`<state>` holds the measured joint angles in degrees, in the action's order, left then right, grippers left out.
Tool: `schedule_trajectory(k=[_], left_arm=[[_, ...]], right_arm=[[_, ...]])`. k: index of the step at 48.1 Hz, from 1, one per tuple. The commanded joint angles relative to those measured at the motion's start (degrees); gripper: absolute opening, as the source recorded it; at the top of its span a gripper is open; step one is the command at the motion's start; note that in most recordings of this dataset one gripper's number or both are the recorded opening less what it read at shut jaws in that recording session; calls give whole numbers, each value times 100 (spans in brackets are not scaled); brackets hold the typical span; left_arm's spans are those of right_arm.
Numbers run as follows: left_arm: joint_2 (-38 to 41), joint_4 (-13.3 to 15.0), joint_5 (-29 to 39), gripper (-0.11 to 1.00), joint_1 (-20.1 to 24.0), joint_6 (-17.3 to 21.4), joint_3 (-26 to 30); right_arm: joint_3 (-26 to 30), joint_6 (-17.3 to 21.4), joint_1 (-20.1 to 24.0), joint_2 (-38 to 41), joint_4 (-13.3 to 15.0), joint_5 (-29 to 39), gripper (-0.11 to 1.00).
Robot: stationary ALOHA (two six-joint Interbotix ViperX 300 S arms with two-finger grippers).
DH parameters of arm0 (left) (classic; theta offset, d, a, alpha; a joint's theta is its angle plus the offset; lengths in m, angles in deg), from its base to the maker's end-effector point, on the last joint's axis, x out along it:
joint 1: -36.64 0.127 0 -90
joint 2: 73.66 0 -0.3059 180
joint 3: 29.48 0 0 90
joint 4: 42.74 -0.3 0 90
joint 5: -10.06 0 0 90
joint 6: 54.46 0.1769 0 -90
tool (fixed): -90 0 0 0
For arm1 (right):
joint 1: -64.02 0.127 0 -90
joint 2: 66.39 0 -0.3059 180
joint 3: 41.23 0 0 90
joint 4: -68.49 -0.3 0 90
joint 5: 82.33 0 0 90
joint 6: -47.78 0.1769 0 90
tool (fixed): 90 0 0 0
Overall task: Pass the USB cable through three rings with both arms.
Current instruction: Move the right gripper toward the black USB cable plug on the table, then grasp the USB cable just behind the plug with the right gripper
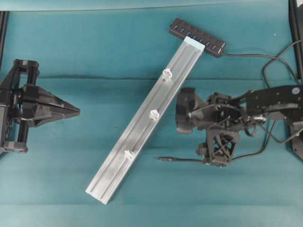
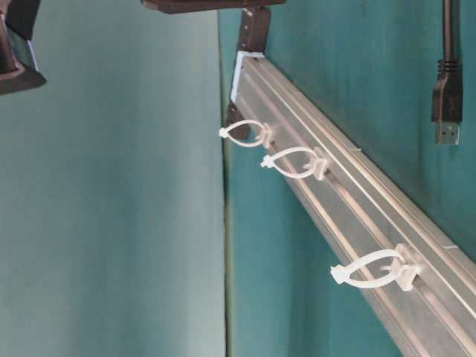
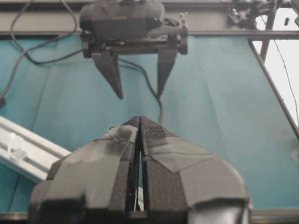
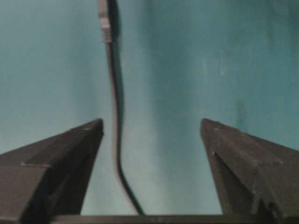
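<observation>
Overhead view, USB cable [image 1: 189, 161] lying level, plug pointing left toward rail [image 1: 142, 127], we see right gripper [image 4: 152, 128] spread wide above it, left gripper [image 1: 75, 112] shut, empty.

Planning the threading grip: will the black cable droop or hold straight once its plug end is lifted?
Likely floppy: the cable lies in loose curves on the cloth. Its plug looks rigid, so gripping close behind it should steer better. It seems light.

The USB cable [image 4: 113, 121] lies on the table [image 1: 94, 52], running between the right gripper's [image 4: 152, 128] spread fingers [image 4: 70, 149], its plug [image 4: 105, 23] beyond their tips. The rail [image 1: 142, 123] with three rings [image 1: 154, 114] lies between both grippers, the hub [image 1: 197, 37] at its far end.
</observation>
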<state>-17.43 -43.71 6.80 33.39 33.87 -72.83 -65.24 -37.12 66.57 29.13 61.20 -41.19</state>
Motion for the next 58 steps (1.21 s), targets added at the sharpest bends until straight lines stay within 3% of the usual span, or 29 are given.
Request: schedule_trajectory(k=[1, 6, 38, 58], left_arm=[[-18, -18, -26, -2, 9, -18, 149], [-18, -18, -26, -2, 9, -26, 149], [0, -18, -26, -2, 18, 26, 123], [9, -18, -35, -2, 70, 44, 88]], right_arm=[[70, 0, 53, 132, 26, -26, 84], [44, 35, 70, 264, 26, -114, 79], [439, 501, 527, 1564, 0, -1090, 78], [448, 536, 536, 1837, 79, -1143, 78]])
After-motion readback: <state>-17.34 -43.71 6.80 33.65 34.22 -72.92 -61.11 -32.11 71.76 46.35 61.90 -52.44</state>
